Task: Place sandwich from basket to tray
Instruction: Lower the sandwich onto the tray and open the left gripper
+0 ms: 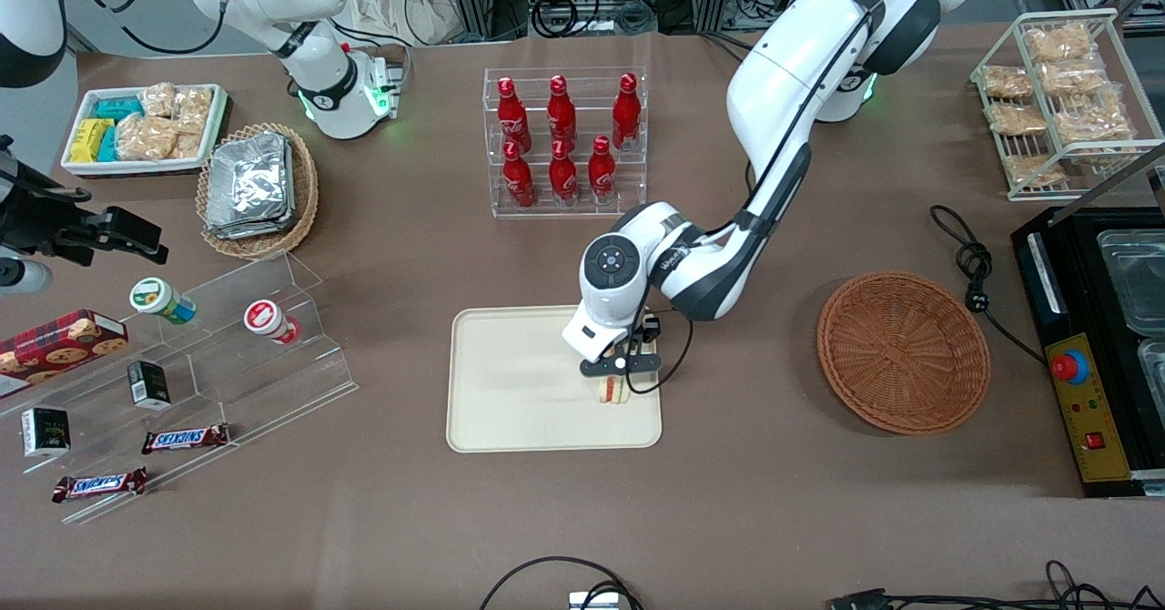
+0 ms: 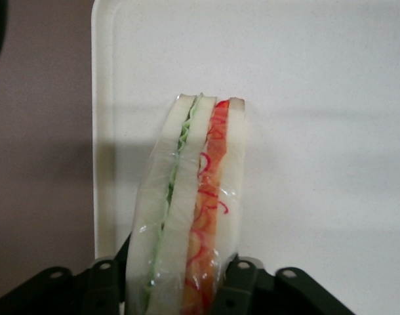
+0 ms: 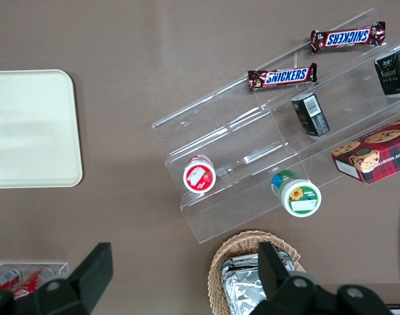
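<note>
The sandwich [image 1: 611, 392] [image 2: 193, 210], a clear-wrapped wedge of white bread with green and red-orange filling, is held on edge at the tray's [image 1: 528, 391] [image 2: 318, 118] corner toward the working arm's end. My left gripper [image 1: 619, 375] [image 2: 175, 270] is directly above it, shut on the sandwich with one black finger pressed against each bread face. I cannot tell whether the sandwich touches the tray or hangs just over it. The reddish-brown wicker basket [image 1: 903, 351] sits empty nearer the working arm's end. A bare part of the tray [image 3: 29, 131] shows in the right wrist view.
A clear rack of red bottles [image 1: 564, 141] stands farther from the camera than the tray. A stepped acrylic shelf [image 1: 237, 355] with snacks and a tan basket of foil packets [image 1: 259, 187] lie toward the parked arm's end. A black cable [image 1: 974, 264] and black appliance [image 1: 1092, 346] lie past the wicker basket.
</note>
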### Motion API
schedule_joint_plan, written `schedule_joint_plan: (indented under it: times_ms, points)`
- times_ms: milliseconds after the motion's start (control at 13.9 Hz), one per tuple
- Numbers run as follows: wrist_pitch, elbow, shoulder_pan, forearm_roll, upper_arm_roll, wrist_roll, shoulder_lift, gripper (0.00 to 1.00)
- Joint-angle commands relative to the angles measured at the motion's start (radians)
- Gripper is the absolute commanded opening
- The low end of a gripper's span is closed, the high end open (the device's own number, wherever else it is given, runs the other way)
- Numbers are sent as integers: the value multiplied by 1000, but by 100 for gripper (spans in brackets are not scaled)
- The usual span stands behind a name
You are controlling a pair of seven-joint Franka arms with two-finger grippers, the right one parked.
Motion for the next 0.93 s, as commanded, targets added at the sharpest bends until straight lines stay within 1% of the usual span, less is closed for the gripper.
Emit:
schedule_joint_plan:
  times_ms: [0,359,718,862]
  points:
    - [9,35,-13,29,8,-108,25,100]
    - [-12,36,-4,40,10,-131,-27,100]
    - [-103,39,19,32,18,-133,-138,100]
    - [-150,39,56,29,16,-133,-200,100]
